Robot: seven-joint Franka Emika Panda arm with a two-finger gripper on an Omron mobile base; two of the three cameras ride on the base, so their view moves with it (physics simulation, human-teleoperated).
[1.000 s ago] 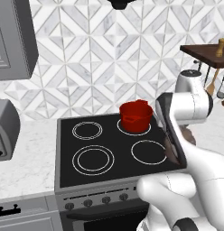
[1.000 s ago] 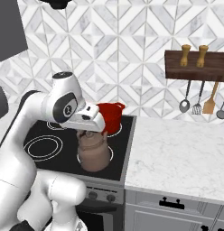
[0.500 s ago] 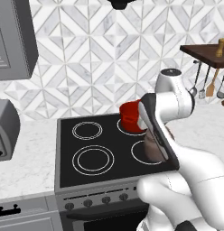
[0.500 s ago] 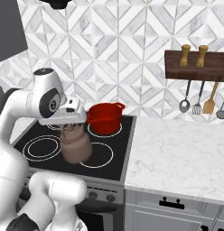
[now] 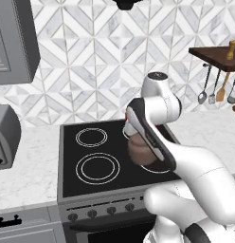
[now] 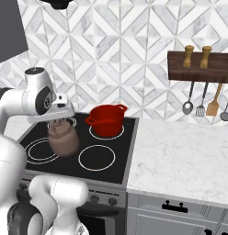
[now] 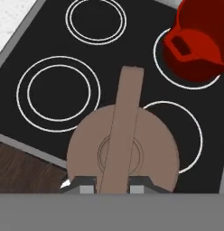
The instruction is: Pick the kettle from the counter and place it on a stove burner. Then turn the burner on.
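Note:
My gripper (image 7: 112, 182) is shut on the arched handle of the brown-taupe kettle (image 7: 123, 153) and holds it in the air over the black cooktop. In the hand view the kettle hangs between the largest double-ring burner (image 7: 58, 88) and the front single-ring circle (image 7: 186, 135), overlapping that circle's edge. From the right base view the kettle (image 6: 63, 140) hangs under the gripper (image 6: 56, 124), just right of the large burner (image 6: 35, 151). The arm partly hides the kettle (image 5: 138, 151) in the left base view, right of the large burner (image 5: 97, 168). White marble counter (image 6: 180, 156) lies to the stove's right.
A red pot (image 6: 106, 120) with side handles stands on the back right burner, close behind the kettle. Stove knobs (image 5: 111, 210) line the front panel. A toaster (image 5: 5, 142) sits on the left counter. Utensils hang under a wooden shelf (image 6: 198, 69).
The arm has swung left with the kettle, carrying it from over the front right circle towards the large front left burner.

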